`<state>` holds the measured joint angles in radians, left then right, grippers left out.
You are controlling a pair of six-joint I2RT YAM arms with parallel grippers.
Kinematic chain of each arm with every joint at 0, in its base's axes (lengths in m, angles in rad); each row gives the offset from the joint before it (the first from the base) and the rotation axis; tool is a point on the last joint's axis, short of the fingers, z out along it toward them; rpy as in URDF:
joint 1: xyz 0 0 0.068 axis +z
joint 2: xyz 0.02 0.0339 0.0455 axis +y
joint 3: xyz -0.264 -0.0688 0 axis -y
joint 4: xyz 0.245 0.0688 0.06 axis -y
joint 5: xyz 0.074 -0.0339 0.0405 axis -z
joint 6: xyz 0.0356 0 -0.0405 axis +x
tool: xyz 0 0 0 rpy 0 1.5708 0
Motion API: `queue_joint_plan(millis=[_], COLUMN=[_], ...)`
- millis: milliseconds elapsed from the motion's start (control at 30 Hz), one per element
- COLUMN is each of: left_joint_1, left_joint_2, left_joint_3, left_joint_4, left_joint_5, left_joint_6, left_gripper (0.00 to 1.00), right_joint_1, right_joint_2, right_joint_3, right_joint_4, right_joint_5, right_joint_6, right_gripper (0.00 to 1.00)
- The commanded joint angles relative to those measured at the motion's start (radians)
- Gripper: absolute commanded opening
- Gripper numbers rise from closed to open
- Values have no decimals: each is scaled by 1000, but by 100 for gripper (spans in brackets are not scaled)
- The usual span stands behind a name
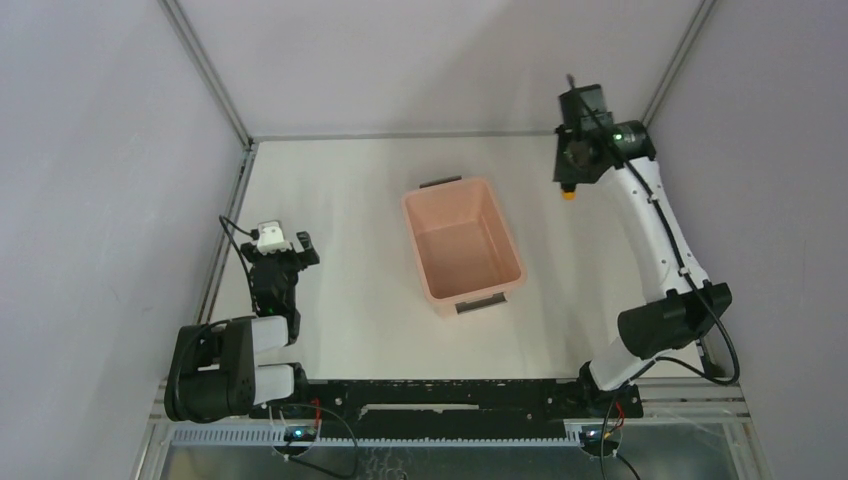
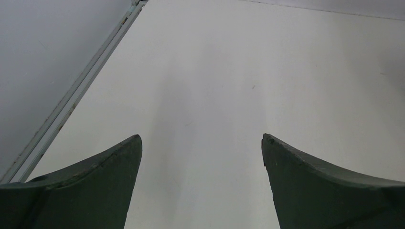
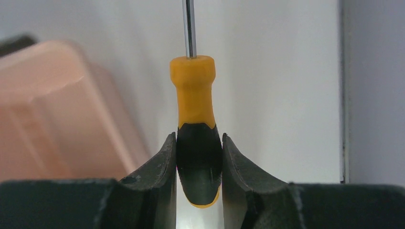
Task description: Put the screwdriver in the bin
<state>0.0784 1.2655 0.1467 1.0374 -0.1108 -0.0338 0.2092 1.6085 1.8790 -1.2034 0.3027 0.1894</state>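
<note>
The right hand is clamped on the screwdriver, gripping the black end of its handle, right of the pink bin. The left hand is spread wide and holds nothing.

My overhead feed is evenly and softly lit, bright across the white table, with only a faint shadow beside the bin and sharp detail out to the corners. The left wrist feed looks flatter and greyer to me, the tabletop shading darker toward the far right, and the dark fingers of the left gripper are soft at the bottom edge. On the right wrist feed the screwdriver is crisp with a glare streak down its shaft, the bin behind it is a pink blur, and the right gripper is nearly black.
</note>
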Motion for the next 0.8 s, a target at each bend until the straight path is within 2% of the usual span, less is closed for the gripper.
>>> queue_joint_plan(millis=[0,167,367,700,767], left_joint_1=[-6,-6,-6,-6,-6], left_joint_2=[-9,-9,-10,-9,-9], left_joint_3=[40,38,40,40,39], left_joint_4=[32,32,32,32,32], left_joint_5=[-10,-10,-10,-10,-10], left_joint_6=[15,16,15,15,15], left_gripper=[100,100,100,100,100], right_joint_1=[183,421,569,612,618], right_joint_2=[-60,-71,-33,19,47], right_joint_3=[22,-2,-107,-488,-528], right_joint_4=[-36,40,169,488,506], right_joint_5=[33,10,53,18,47], right_joint_6=[96,150,248,394,415], right_gripper=[0,0,0,0,0])
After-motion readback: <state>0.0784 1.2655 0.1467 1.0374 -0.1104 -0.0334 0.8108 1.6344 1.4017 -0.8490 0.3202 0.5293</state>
